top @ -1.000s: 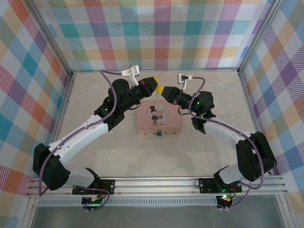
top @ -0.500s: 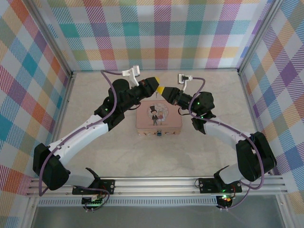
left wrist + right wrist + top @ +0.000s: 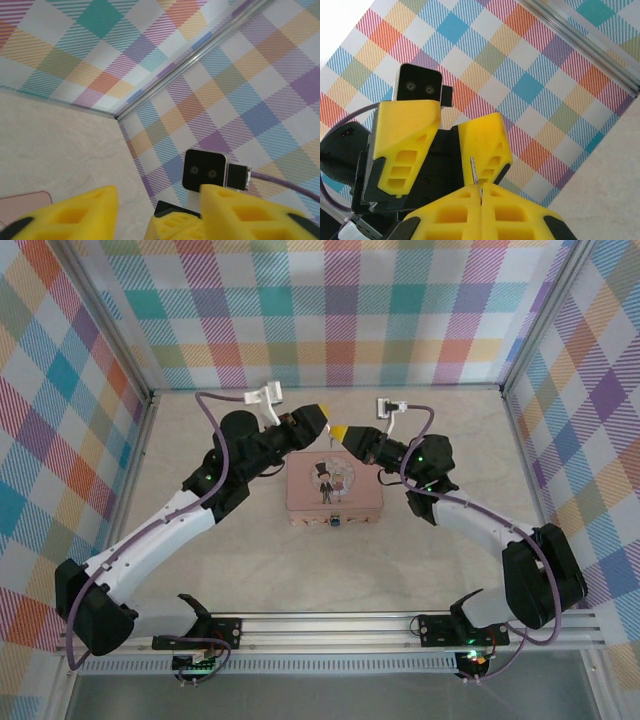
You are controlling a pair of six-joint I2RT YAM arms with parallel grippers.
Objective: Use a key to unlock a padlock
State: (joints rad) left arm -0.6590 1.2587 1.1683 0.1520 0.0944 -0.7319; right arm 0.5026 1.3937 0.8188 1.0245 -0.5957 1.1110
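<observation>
1. The padlock point(image 3: 335, 520) is a tiny dark speck with a bluish glint. It sits at the pink tin's point(image 3: 335, 485) edge farthest from the left gripper point(image 3: 156, 207) and right gripper point(image 3: 481, 192), and neither touches it.
2. The left gripper's fingers stand apart. The right gripper is pressed together on a thin silvery key point(image 3: 474, 172), and the two grippers are tip to tip.
3. The desk point(image 3: 230, 550) is pale, marbled beige. Pastel plaid walls point(image 3: 330, 320) enclose it, with aluminium posts point(image 3: 555, 310) at the corners.
</observation>
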